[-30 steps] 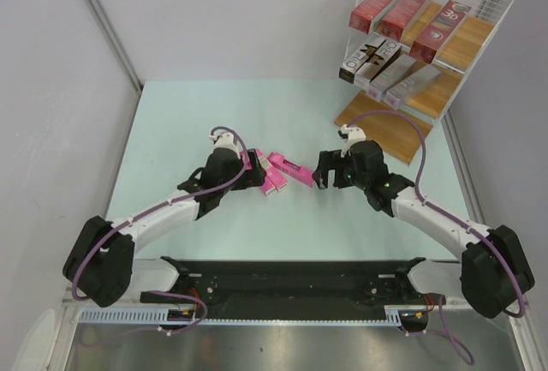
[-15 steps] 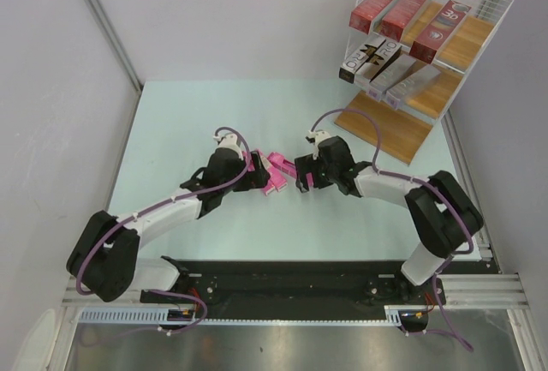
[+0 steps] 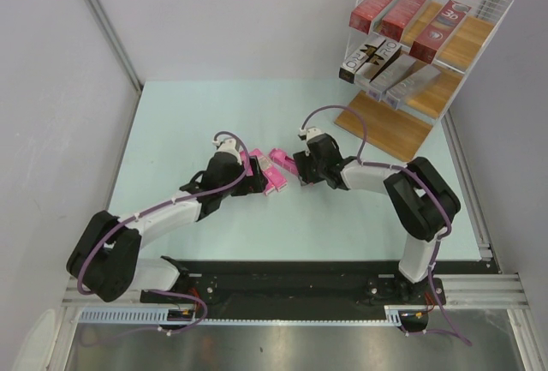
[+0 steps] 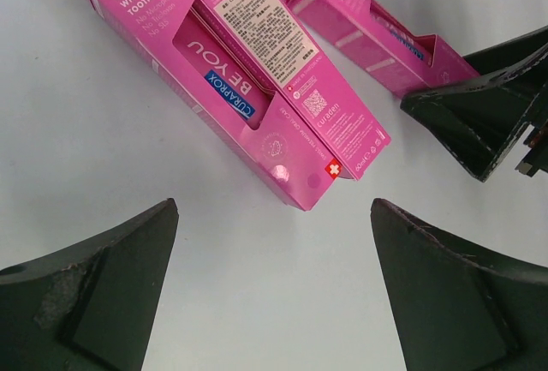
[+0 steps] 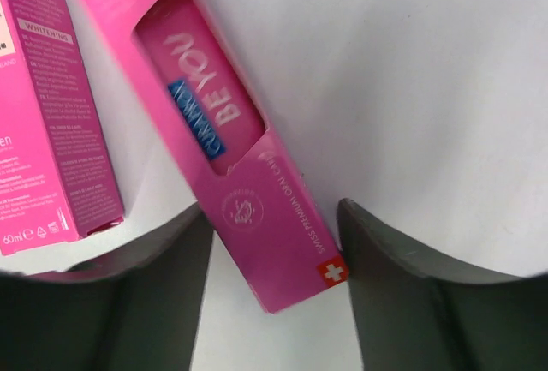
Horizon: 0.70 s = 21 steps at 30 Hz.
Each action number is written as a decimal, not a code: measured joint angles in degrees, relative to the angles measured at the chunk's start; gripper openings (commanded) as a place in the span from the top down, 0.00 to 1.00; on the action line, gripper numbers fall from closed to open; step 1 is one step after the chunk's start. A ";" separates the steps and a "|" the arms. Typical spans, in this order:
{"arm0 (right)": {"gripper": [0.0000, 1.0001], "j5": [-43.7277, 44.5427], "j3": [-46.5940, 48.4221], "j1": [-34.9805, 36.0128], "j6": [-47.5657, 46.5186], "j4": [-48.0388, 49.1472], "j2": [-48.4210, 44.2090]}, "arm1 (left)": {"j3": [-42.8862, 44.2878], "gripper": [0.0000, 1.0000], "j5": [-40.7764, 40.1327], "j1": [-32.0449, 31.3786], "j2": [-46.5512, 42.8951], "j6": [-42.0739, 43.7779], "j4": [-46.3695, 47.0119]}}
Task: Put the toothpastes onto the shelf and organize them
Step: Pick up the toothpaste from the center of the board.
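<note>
The left jaws stand wide open above the bench (image 4: 128, 157), two pink cartons (image 4: 214, 62) touching side by side just ahead. The right jaws straddle a third pink carton (image 5: 257, 242) at its end; whether they pinch it I cannot tell. Red cartons (image 3: 390, 4) and silver cartons (image 3: 392, 75) lie on the shelf (image 3: 469, 44).
</note>
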 measured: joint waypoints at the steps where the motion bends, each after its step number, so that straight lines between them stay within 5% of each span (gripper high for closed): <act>1: 0.44 0.22 0.02 0.20 -0.20 -0.17 0.00 | -0.02 0.00 0.04 0.07 0.00 0.00 0.04; 7: 0.64 2.32 0.00 2.43 -1.86 -0.46 0.04 | -0.02 0.00 1.29 0.35 -0.02 -0.04 0.52; 21: 0.82 6.78 0.02 5.01 -4.98 -6.95 -6.91 | 2.54 0.00 8.07 3.23 -1.79 0.07 -0.48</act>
